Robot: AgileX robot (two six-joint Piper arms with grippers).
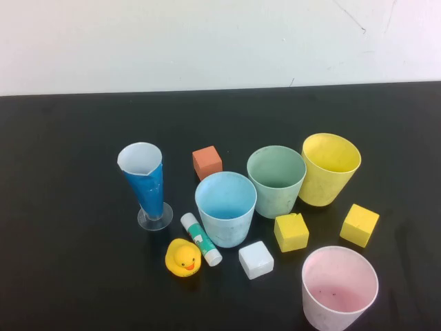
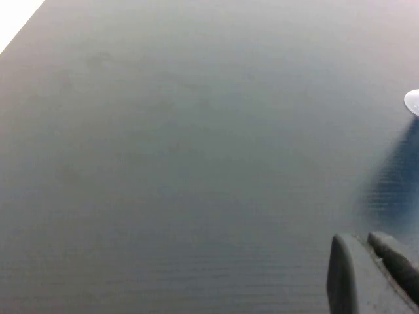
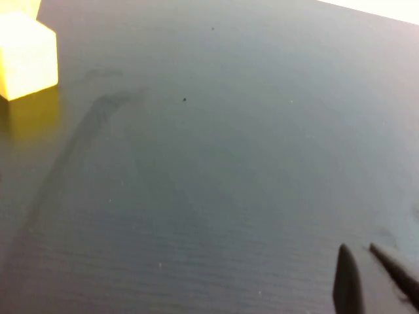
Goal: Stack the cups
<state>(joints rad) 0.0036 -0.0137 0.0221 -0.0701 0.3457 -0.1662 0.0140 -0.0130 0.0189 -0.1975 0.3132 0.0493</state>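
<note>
Four cups stand on the tabletop (image 1: 69, 207): light blue cup (image 1: 225, 209), pale green cup (image 1: 275, 181), yellow cup (image 1: 329, 168) and pink cup (image 1: 339, 288). Four blocks lie about them: one orange block (image 1: 207, 162), one white block (image 1: 255, 259), and two yellow ones, the yellow block (image 1: 291, 232) and the outer yellow block (image 1: 359, 225) at its three o'clock. There is one blue cone glass (image 1: 145, 183), one glue stick (image 1: 200, 238) and one rubber duck (image 1: 183, 258).

Black table (image 1: 62, 207) carries 4 cups (image 1: 226, 208), blocks, perhaps a gluestick (image 1: 200, 238).
</note>
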